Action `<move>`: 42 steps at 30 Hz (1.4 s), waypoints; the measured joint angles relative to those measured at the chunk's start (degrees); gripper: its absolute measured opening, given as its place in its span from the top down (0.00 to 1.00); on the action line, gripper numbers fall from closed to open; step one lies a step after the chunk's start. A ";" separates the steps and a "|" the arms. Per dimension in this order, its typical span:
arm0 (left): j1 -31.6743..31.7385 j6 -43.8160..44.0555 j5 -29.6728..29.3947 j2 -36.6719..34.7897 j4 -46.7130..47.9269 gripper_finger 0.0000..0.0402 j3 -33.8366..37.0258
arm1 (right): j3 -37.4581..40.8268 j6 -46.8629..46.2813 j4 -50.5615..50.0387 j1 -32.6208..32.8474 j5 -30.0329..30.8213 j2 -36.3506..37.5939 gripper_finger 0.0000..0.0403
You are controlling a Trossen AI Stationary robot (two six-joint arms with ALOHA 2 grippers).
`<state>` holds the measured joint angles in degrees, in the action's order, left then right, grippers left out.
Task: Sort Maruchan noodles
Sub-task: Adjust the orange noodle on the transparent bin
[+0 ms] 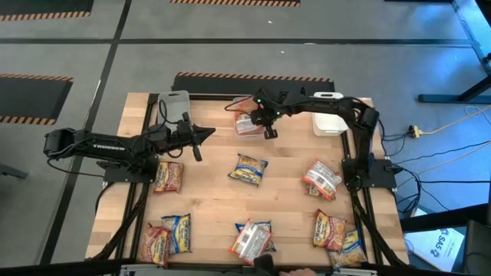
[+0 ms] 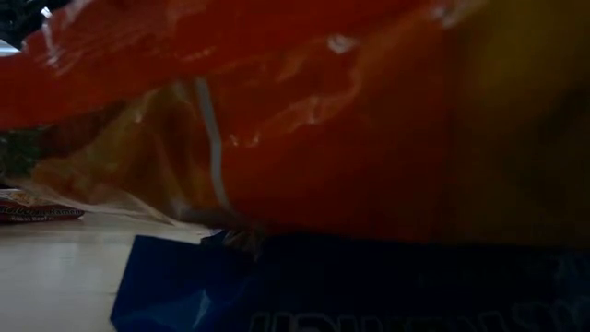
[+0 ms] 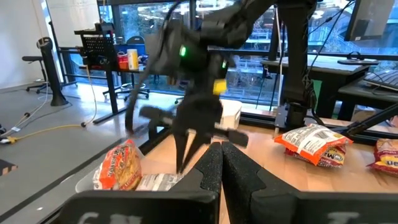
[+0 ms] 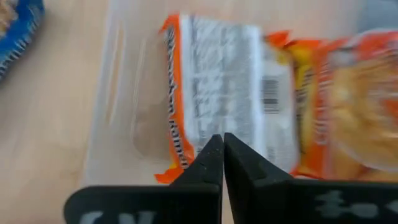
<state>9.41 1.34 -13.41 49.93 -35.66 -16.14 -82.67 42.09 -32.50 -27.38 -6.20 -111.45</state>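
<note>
A clear bin (image 1: 247,123) at the table's far middle holds pink-orange noodle packets (image 4: 236,99), one with its white printed back up. My right gripper (image 4: 222,146) is shut and empty, pointing down just above them; it also shows in the high view (image 1: 269,129) and in the left wrist view (image 3: 189,134). My left gripper (image 1: 205,136) is shut and empty, level, left of that bin, pointing at it (image 3: 221,152). Loose packets lie flat on the table: blue-yellow (image 1: 248,169), red-yellow (image 1: 167,176), pink-orange (image 1: 322,179).
A white bin (image 1: 328,123) stands at the far right and a grey bin (image 1: 175,103) at the far left. Several more packets lie along the near edge (image 1: 178,232) (image 1: 252,239) (image 1: 331,230). In the low view, an orange packet (image 2: 323,120) and a blue packet (image 2: 323,286) fill the picture.
</note>
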 joint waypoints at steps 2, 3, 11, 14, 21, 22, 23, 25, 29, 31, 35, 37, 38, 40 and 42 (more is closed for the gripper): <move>0.00 0.00 0.00 0.00 -0.02 1.00 0.00 | 0.00 -0.56 -0.37 -0.22 0.06 1.76 1.00; -0.01 0.00 0.00 0.00 -0.04 1.00 0.00 | 0.00 -1.35 -0.39 -0.56 -0.02 2.55 1.00; 0.00 -0.11 0.00 0.00 -4.53 1.00 -0.04 | -0.07 -11.94 -0.81 -2.41 -2.21 5.44 0.99; 0.30 -0.26 0.01 -0.02 -5.71 0.98 -0.18 | -0.07 -13.74 -2.35 -3.09 -3.62 5.46 0.95; 1.50 -0.17 0.00 4.02 -4.31 0.79 -4.05 | -0.07 -13.82 -7.65 -5.39 -8.00 5.46 0.72; 1.65 -0.55 0.00 5.64 -3.63 0.76 -5.37 | -0.07 -13.81 -8.24 -6.18 -10.85 5.47 0.69; 1.95 -0.82 -0.17 7.51 -2.83 0.73 -6.77 | 0.16 -13.84 -8.09 -6.96 -13.79 5.49 0.66; 2.82 -0.62 -0.85 11.58 0.21 0.69 -10.01 | 1.14 -13.44 -7.14 -8.26 -18.94 5.57 0.61; 4.80 -0.48 -1.01 19.11 8.21 0.64 -16.88 | 2.21 -13.63 -6.24 -10.20 -19.88 5.57 0.56; 6.00 -0.50 -1.24 22.07 15.39 0.63 -20.11 | 2.21 -13.79 -6.85 -10.93 -17.76 5.57 0.56; 9.00 -0.07 -4.77 26.24 29.33 0.64 -25.73 | 2.23 -14.29 -6.87 -10.98 -11.74 4.33 0.57; 10.39 1.01 -6.17 27.59 34.24 0.65 -26.58 | 2.23 -14.26 -6.84 -10.91 -8.90 3.24 0.57; 11.07 1.54 -6.35 28.15 36.06 0.65 -26.57 | 2.23 -14.03 -6.73 -10.90 -7.94 2.76 0.58; 12.36 3.21 -6.64 29.49 37.39 0.65 -25.92 | 2.23 -13.77 -6.54 -10.90 -6.59 1.68 0.58; 13.68 4.99 -6.39 31.29 37.36 0.65 -25.07 | 2.26 -13.76 -6.32 -10.90 -6.33 0.67 0.58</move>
<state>23.09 6.33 -19.80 81.22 1.70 -41.21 -80.41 28.34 -38.82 -38.28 -12.53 -110.78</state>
